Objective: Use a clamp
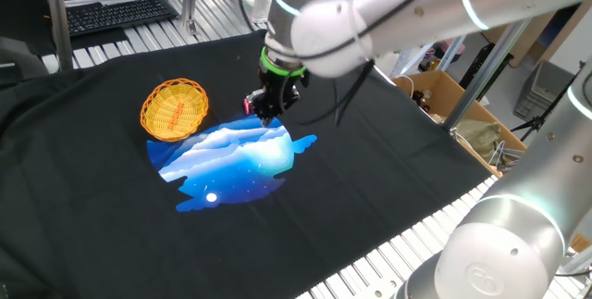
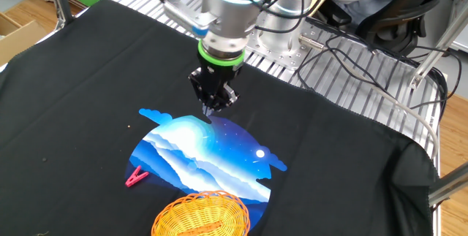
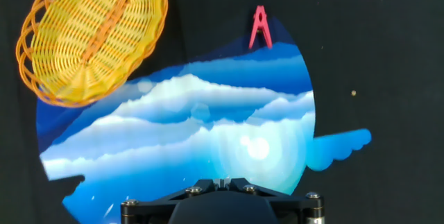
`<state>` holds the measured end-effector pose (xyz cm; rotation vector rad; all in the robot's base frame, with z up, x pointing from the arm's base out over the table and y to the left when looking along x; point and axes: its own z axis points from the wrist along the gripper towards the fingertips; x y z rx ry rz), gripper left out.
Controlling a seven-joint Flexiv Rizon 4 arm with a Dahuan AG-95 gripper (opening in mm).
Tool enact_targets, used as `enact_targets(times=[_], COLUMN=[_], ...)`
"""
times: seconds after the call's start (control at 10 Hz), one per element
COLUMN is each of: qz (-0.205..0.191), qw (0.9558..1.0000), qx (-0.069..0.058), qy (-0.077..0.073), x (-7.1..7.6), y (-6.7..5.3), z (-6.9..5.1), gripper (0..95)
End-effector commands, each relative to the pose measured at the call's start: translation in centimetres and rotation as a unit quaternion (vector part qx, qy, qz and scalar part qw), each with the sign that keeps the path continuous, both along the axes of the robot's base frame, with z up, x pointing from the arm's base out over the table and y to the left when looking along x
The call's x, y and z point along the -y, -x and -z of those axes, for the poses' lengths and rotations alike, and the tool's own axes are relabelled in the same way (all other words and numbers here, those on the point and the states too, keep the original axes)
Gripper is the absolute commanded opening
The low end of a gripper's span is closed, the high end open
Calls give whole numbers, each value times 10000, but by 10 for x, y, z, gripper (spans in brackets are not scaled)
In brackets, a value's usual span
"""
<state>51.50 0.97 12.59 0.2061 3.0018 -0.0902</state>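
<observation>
The clamp [image 3: 260,28] is a tiny red clip lying on the black cloth at the edge of a blue-and-white picture mat [image 3: 187,120]. It also shows in the other fixed view [image 2: 136,177] and as a red speck beside the gripper in one fixed view [image 1: 247,104]. My gripper [image 2: 213,108] hangs above the middle of the mat, well away from the clamp. Its black fingers [image 3: 222,182] are pressed together with nothing between them. The gripper also shows in both fixed views [image 1: 266,114].
A yellow wicker basket [image 3: 94,37] lies at the mat's edge, left of the clamp in the hand view. The table is covered by a black cloth [image 2: 351,148]. A keyboard [image 1: 120,14] and a cardboard box [image 1: 444,95] lie beyond the cloth.
</observation>
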Motion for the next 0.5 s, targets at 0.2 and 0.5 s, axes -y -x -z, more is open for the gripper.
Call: enact_targets(times=[0.2, 0.5], qz=[-22, 49], qw=[10000, 10000], qx=[-7, -19], qy=[-52, -55], x=[4, 8], y=[-13, -28], z=[12, 25], gripper=[0, 0])
